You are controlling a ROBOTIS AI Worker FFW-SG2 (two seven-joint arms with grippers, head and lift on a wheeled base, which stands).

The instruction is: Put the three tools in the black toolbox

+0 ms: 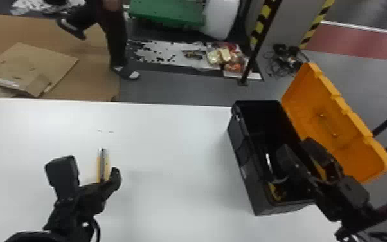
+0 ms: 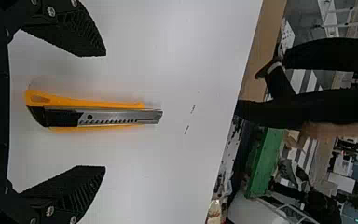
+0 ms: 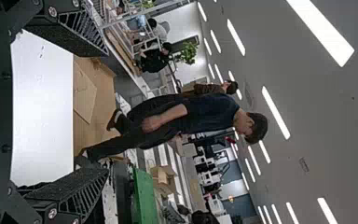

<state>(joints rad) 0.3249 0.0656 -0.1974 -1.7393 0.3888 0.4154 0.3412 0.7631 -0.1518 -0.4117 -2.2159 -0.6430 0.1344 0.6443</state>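
Found flat yellow plastic utility knife with silver blade [image 1: 103,162] on smooth white table [image 1: 176,144], at nine o'clock from open black plastic toolbox [image 1: 246,161], blade toward twelve. Noted left gripper [image 1: 88,168] with fingers spread either side of knife, clear of it. Noted right gripper [image 1: 296,149] over toolbox, fingers spread. Observed yellow-and-black item [image 1: 274,192] inside, toward six.

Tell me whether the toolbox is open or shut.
Open: the toolbox has its orange lid tipped back, and its dark inside shows in the head view.
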